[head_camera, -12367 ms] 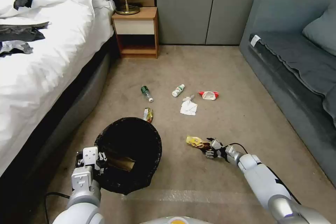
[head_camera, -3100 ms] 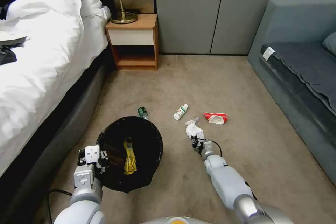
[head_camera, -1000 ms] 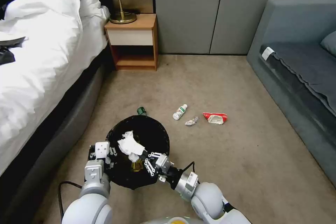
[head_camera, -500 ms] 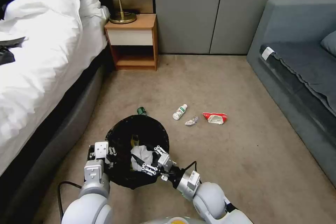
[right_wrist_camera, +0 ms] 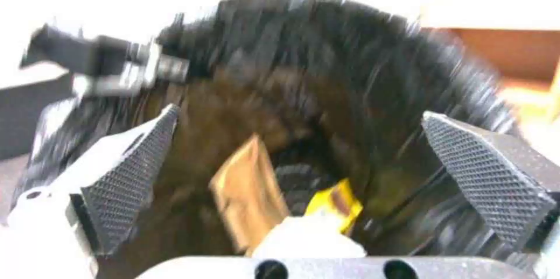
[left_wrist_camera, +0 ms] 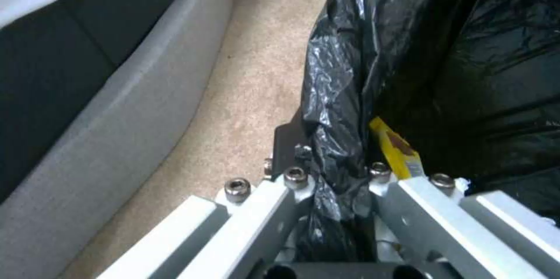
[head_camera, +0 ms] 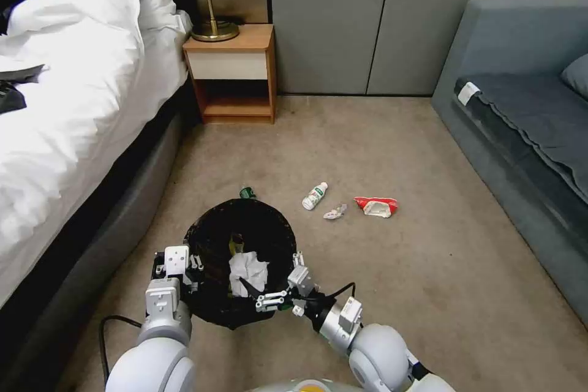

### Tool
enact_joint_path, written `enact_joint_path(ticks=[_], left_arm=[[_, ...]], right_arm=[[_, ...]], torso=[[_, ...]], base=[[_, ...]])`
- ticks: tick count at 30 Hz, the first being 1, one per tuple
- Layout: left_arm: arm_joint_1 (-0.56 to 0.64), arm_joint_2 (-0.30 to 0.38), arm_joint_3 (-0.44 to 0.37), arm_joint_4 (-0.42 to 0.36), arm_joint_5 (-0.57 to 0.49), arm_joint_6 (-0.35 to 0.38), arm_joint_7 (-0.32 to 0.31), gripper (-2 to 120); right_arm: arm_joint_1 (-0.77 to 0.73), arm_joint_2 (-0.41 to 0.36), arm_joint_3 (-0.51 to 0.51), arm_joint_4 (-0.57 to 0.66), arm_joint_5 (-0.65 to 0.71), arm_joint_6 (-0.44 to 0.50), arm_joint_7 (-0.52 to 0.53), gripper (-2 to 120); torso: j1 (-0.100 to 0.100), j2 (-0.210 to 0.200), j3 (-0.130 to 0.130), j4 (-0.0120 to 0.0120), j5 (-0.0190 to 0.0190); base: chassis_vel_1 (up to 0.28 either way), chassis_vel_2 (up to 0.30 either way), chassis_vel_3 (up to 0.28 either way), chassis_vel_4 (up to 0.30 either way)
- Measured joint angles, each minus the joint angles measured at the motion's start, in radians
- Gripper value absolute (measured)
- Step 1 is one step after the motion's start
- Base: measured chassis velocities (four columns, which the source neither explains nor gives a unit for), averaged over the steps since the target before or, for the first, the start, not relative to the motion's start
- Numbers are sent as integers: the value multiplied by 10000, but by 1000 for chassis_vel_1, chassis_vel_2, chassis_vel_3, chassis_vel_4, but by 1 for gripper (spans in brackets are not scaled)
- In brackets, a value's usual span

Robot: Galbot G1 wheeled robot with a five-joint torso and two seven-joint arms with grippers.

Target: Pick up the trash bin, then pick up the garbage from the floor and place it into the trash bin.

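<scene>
The trash bin (head_camera: 211,239), lined with a black bag, hangs at lower centre in the head view, and my left gripper (head_camera: 181,267) is shut on its near-left rim (left_wrist_camera: 332,139). My right gripper (head_camera: 279,280) stands open over the bin's near-right rim, nothing between its mesh pads (right_wrist_camera: 131,174). Inside the bin lie a white tissue (head_camera: 248,269), a brown paper bag (right_wrist_camera: 248,191) and a yellow wrapper (right_wrist_camera: 335,202). On the carpet beyond are garbage pieces: a white bottle (head_camera: 315,195), a small tissue scrap (head_camera: 335,212), a red-white wrapper (head_camera: 376,206) and a green bottle (head_camera: 247,193) half hidden behind the bin.
A bed with white bedding (head_camera: 73,104) runs along the left, its grey base (left_wrist_camera: 117,108) close beside the bin. A wooden nightstand (head_camera: 233,73) with a lamp stands at the back. A grey sofa (head_camera: 527,116) fills the right. Bare carpet lies between.
The white tissue has left my right gripper and dropped into the bin. The right gripper, open, has drawn back a little toward the bin's near-right rim. The left gripper keeps its hold.
</scene>
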Motion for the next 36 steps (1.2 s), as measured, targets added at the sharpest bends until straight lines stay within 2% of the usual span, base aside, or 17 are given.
enact_joint_path(ticks=[2,3,6,7,10,11,14,20,36], left_arm=[[-37,39,-57,99,-12,-7,6,0],[-37,39,-57,99,-12,-7,6,0],[-103,100,-157,197,-103,-15,6,0],[-103,100,-157,197,-103,-15,6,0],[-196,173,-229,241,-242,-15,6,0],[-196,173,-229,241,-242,-15,6,0],[-336,286,-259,263,-435,-2,9,0],[-397,361,-269,263,-555,6,10,0],[-295,412,-335,78,-635,17,12,0]], right_arm=[[-150,183,357,744,-302,323,442,100],[-150,183,357,744,-302,323,442,100],[-763,604,981,2183,-622,362,1817,100],[-763,604,981,2183,-622,362,1817,100],[-1894,953,1803,3004,-969,362,2818,100],[-1894,953,1803,3004,-969,362,2818,100],[-3119,1383,3126,2871,-1877,1158,3156,100],[-3867,2083,4309,2518,-2180,1831,3308,100],[-4126,2186,4892,2252,-2002,2057,3403,100]], torso=[[0,0,0,1,-1],[0,0,0,1,-1],[0,0,0,2,-3],[0,0,0,2,-3],[0,1,-1,-3,-3],[0,1,-1,-3,-3],[0,0,-1,-2,-2],[0,1,-1,-1,0],[-1,0,-1,0,-1]], base=[[0,0,0,0],[0,0,0,0],[0,0,0,0],[0,0,0,0],[0,0,0,0],[0,0,0,0],[0,0,0,0],[0,0,0,0],[0,0,0,0]])
